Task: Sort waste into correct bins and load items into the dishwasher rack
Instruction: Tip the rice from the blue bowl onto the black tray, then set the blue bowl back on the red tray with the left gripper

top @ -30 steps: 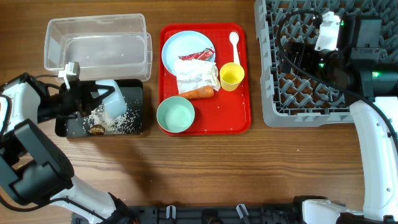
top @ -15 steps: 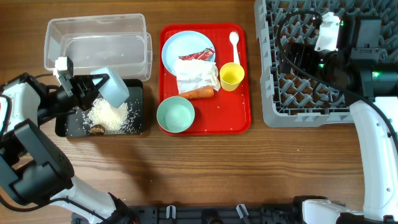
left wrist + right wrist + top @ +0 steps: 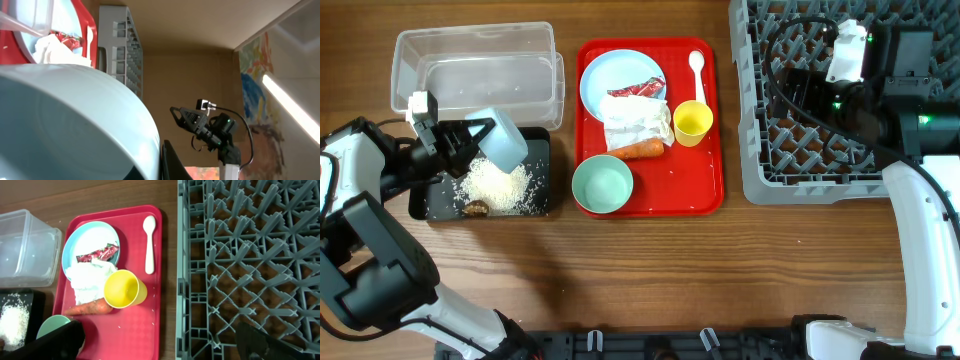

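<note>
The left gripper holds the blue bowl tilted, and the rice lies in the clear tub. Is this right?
No. The overhead view shows the rice in the black tray, not the clear tub. The left gripper does hold the blue bowl tilted.

— Where's the left arm (image 3: 360, 165)?
— Left of the red tray (image 3: 700, 180), elbow bent, left gripper (image 3: 468, 143) clamped on the tilted light blue bowl (image 3: 502, 140).
— The right arm (image 3: 920, 220)?
— Right of that tray, right gripper (image 3: 160, 347) spread wide.

The left pincer (image 3: 460, 146) grips the light blue bowl (image 3: 504, 140), tipped on its side above the black tray (image 3: 436, 206), where white rice (image 3: 496, 185) lies heaped beside a small brown lump (image 3: 475, 209). The clear tub (image 3: 470, 80) sits just beside the tray on the tabletop (image 3: 650, 270).
</note>
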You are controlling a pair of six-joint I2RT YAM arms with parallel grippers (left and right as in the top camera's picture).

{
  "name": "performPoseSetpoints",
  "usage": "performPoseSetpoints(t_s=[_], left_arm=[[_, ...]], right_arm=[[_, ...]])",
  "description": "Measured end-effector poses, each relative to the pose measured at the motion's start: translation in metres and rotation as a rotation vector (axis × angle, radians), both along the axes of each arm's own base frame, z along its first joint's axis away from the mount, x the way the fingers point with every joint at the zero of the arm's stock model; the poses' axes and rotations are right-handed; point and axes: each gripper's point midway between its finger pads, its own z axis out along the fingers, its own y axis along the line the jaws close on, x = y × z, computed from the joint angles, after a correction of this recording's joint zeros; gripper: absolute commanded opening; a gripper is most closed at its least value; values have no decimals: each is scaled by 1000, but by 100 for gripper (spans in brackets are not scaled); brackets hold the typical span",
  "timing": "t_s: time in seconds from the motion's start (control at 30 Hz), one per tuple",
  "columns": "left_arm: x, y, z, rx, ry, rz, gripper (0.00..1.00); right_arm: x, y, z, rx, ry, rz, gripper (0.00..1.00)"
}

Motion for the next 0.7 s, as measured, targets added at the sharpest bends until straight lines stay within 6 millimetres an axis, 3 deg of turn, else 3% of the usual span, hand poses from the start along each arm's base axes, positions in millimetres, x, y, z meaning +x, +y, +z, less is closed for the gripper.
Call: performPoseSetpoints(t_s=[0.13,0.33,0.47,0.57,0.6,0.63,0.7], left_arm=[[-9,-25,21,85,-125,-69,4],[-39,-106,62,293,-395,-332,4],[-24,-146,50,421,-487,-447,4],[-10,-189,28,583,-401,-493,4],[-9,-195,25,587,-345,-486,4],[-8,-218,10,719,-353,-500,4],[-15,-240,-7,848,-330,-512,4]], right_arm=[[0,0,0,0,-1,0,100],[3,0,2,0,-16,0,100],[3,0,3,0,-17,0,100],[3,0,2,0,-13,-1,100],[2,0,2,0,-10,0,100],[2,0,2,0,-10,0,100],[2,0,1,0,-7,0,100]])
